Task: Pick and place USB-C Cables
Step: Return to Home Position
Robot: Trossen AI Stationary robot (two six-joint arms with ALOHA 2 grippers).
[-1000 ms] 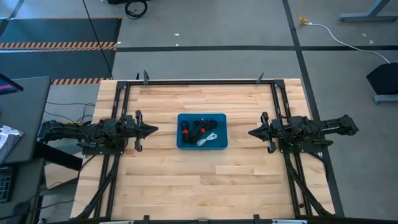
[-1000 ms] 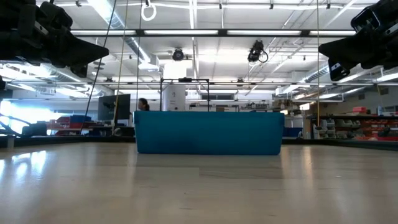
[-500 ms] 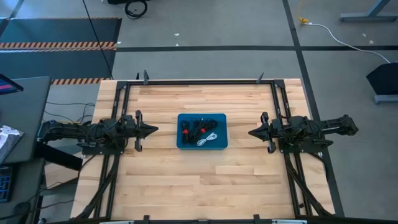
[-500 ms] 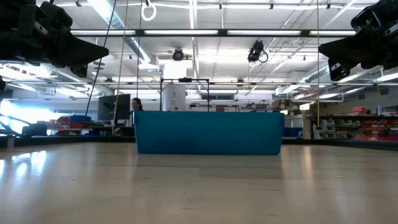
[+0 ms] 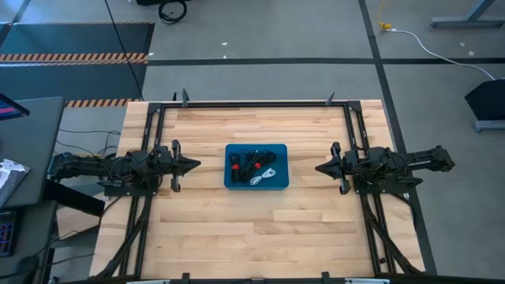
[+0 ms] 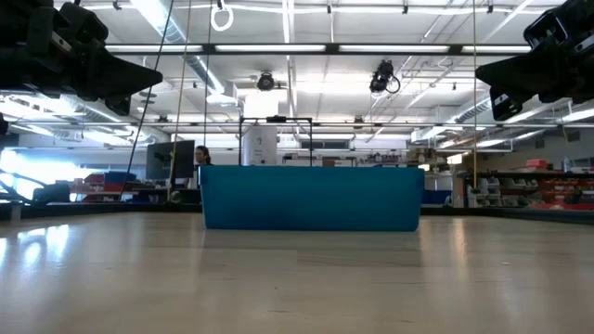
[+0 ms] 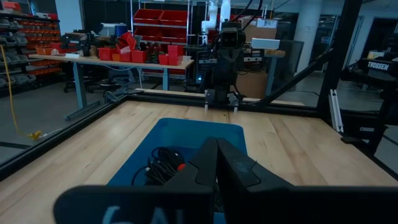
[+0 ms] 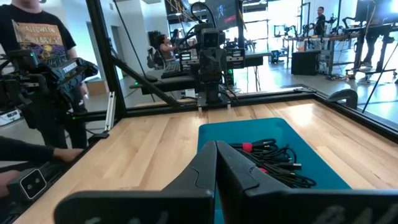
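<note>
Left fingers [image 5: 192,164] and right fingers [image 5: 321,168] are pinched closed on nothing, raised off the tabletop [image 5: 237,225], a parked pose that fits the sorting looking finished. The cables [image 5: 252,165] lie heaped in the tray [image 5: 282,155], midway between them and apart from each.

the dark left arm reaches level toward the middle, its left claw [image 5: 194,164] closed, both fingers [image 7: 202,165] pressed together to a point. the dark right arm faces it, mirrored, its right claw [image 5: 319,168] likewise closed.
</note>
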